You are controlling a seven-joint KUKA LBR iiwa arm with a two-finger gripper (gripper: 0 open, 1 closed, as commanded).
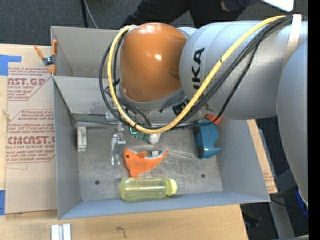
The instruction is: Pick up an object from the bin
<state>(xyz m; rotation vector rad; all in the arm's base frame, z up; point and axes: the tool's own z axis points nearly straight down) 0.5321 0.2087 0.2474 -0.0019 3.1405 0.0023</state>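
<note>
1. The big grey arm [240,59] is reaching into the grey bin [65,149] from the right. Its round orange cover [150,59] is hanging over the back half of the bin.
2. The gripper [117,155] is sticking down below the cover, close to the bin floor, left of the middle.
3. I cannot tell if the gripper is squeezing or let go. Nothing is showing inside it.
4. An orange toy [139,163] is lying flat on the floor, just beside the gripper, on its right.
5. The toy is lying longways from left to right. Its fat end is sitting at the left, next to the gripper. Its thin, pointy end is pointing right and a little toward the back of the bin.
6. A see-through yellow bottle [147,189] is lying on its side along the front wall, near the toy. It is also lying left to right, with its cap pointing right.
7. A blue thing [207,141] is sitting at the right side, partly hiding under the arm.
8. A small pale block [81,138] is lying by the left wall, well apart from the toy.
</note>
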